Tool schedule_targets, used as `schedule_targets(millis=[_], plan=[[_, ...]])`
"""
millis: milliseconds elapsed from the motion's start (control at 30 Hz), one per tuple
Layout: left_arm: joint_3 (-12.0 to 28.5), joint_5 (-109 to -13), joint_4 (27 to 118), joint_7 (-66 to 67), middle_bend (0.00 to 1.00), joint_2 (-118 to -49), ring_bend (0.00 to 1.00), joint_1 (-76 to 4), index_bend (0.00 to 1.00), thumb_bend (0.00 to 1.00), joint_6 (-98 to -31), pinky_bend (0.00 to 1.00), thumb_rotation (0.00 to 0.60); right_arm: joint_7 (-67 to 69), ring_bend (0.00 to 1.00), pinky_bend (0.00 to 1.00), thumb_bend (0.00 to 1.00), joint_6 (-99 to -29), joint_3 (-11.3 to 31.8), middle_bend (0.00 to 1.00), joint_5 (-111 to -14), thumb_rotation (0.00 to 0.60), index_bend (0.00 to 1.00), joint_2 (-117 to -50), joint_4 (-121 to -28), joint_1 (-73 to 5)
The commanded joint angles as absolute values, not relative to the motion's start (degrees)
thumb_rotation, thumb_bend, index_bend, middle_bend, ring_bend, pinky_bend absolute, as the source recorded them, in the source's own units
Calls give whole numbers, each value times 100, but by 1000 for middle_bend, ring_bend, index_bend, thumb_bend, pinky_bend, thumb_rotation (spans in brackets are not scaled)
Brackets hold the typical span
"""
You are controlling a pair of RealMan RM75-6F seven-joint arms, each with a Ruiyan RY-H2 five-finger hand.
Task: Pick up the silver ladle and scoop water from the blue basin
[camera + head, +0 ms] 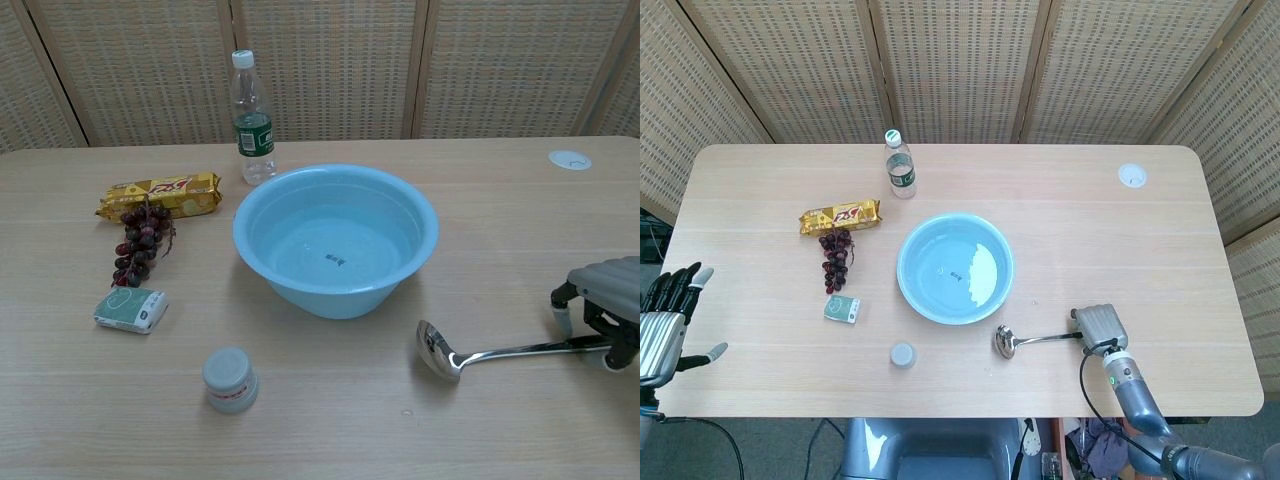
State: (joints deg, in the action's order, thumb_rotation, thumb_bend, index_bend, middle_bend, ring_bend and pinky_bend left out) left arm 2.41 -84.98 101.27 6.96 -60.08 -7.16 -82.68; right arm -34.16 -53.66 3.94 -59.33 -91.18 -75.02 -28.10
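Note:
The silver ladle lies flat on the table in front of the blue basin, its bowl toward the basin and its handle running right. In the chest view the ladle ends under my right hand. That hand hovers over the handle's end with its fingers curled down; one fingertip hangs clear above the handle, and the others meet its tip at the frame's edge. The basin holds water. My left hand stays spread and empty over the table's left edge.
A water bottle stands behind the basin. To its left lie a biscuit pack, grapes and a small green packet. A small capped jar stands near the front edge. A white disc sits at the far right.

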Motion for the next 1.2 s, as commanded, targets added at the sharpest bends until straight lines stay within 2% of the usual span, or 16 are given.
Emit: schedule_targets(millis=[33, 367, 633, 1033, 1200], plan=[[239, -8493, 10129, 701, 0, -6008, 0, -715, 0, 0, -8268, 0, 600, -3494, 860, 1000, 288, -5297, 382, 885, -5821, 600, 479, -9084, -7537, -2858], [236, -8487, 10135, 700, 0, -6003, 0, -718, 0, 0, -8262, 0, 600, -3588, 860, 1000, 297, -5214, 350, 885, -5581, 600, 481, -8993, -7679, -2947], [230, -8491, 10141, 696, 0, -5997, 0, -722, 0, 0, -8254, 0, 600, -3606, 860, 1000, 364, -5245, 314, 884, -5512, 600, 600, -8985, -7707, -2997], [216, -8498, 10143, 665, 0, -5983, 0, -728, 0, 0, -8234, 0, 600, -3454, 863, 1000, 615, -5370, 246, 888, -5630, 600, 683, -8796, -7927, -2975], [214, -8505, 10138, 656, 0, -5979, 0, -734, 0, 0, -8227, 0, 600, -3131, 875, 1000, 788, -5462, 204, 893, -5977, 600, 718, -8475, -8216, -2921]])
